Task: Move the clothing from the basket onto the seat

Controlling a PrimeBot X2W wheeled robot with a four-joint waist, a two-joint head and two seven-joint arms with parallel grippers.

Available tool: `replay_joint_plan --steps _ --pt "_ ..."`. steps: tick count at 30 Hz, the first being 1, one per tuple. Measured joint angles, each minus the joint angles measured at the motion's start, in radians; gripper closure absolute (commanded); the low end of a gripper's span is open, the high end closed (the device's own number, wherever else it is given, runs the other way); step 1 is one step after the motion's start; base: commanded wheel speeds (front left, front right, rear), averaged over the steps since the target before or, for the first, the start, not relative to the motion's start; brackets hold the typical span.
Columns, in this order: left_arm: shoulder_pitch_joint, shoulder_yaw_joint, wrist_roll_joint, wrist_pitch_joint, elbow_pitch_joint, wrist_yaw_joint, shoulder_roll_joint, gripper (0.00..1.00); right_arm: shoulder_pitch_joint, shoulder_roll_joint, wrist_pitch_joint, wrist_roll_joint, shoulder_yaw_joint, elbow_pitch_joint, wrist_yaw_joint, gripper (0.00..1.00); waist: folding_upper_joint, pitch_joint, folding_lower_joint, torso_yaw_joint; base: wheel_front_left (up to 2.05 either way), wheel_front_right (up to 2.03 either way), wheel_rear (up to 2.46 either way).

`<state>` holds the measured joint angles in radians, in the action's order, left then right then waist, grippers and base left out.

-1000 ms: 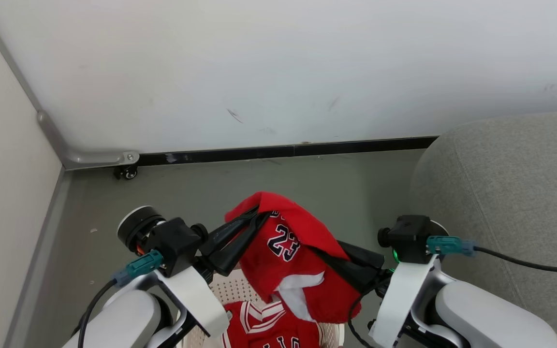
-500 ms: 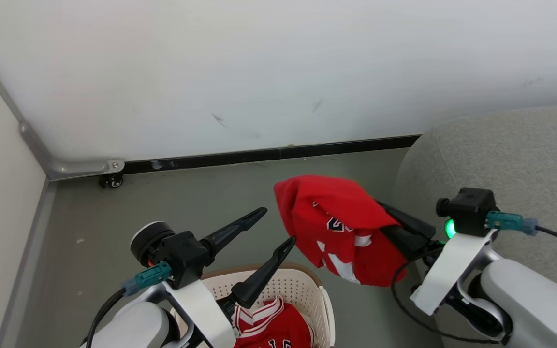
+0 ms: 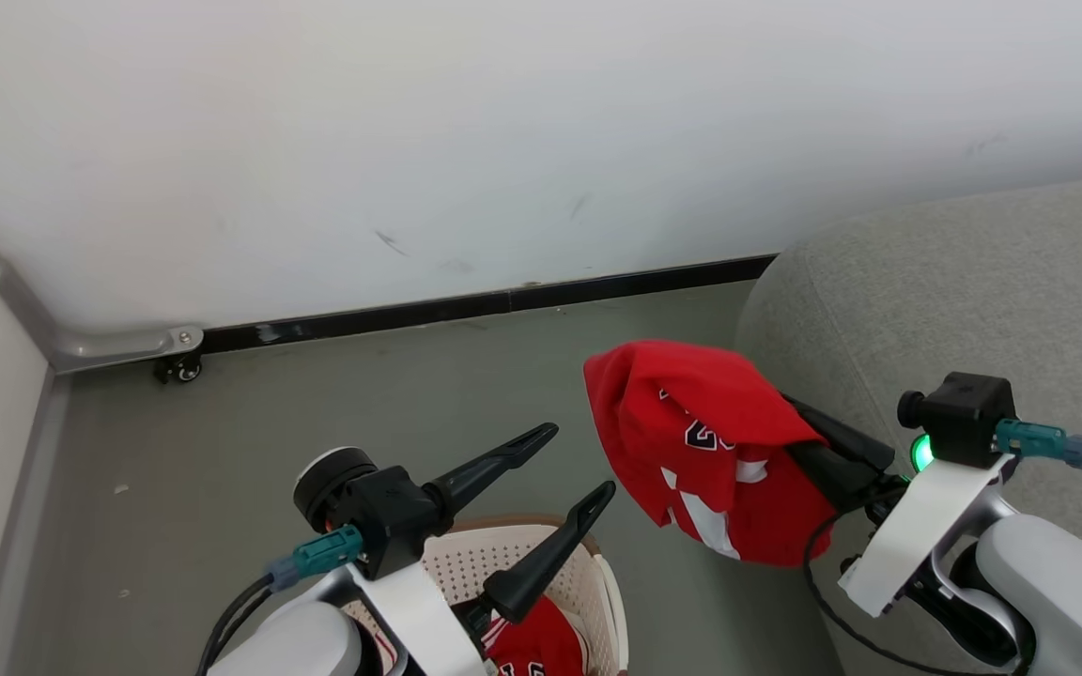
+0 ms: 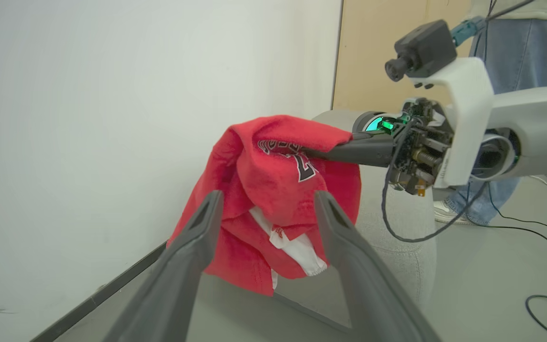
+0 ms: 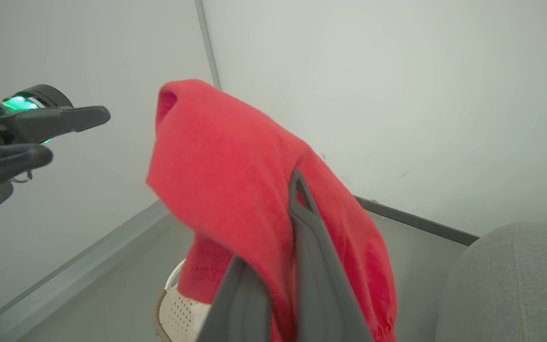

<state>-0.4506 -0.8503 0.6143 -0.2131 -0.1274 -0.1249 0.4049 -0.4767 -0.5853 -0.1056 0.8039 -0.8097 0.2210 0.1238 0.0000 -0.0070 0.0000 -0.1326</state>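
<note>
One piece of the clothing, a red garment (image 3: 705,441) with a dark number and white trim, hangs in the air from my right gripper (image 3: 809,451), which is shut on it. It hangs above the floor, just left of the grey seat (image 3: 935,291). The left wrist view shows this garment (image 4: 264,166) draped over the right gripper (image 4: 337,151). In the right wrist view the cloth (image 5: 226,171) covers only part of one finger of my right gripper (image 5: 287,209). My left gripper (image 3: 579,459) stands open and holds nothing, above the cream basket (image 3: 605,601), where another red piece (image 3: 541,648) lies.
A white wall with a dark skirting strip (image 3: 466,308) runs behind. A metal bracket with a small caster (image 3: 179,368) sits in the left corner. A person's legs in jeans (image 4: 515,71) stand beyond the seat (image 4: 399,247). The grey floor (image 3: 316,404) is open.
My left gripper has opened and let go of the red garment. The right gripper has carried it rightward toward the seat. The head camera has turned to the right.
</note>
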Motion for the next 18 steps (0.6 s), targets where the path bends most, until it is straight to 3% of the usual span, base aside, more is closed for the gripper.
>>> replay_joint_plan --steps 18 --pt "-0.012 -0.025 0.03 -0.016 -0.051 0.0 -0.046 0.0 0.064 -0.029 -0.02 0.003 0.07 -0.008 0.0 1.0 0.0 0.018 0.0 -0.092 0.0 0.0 0.0"
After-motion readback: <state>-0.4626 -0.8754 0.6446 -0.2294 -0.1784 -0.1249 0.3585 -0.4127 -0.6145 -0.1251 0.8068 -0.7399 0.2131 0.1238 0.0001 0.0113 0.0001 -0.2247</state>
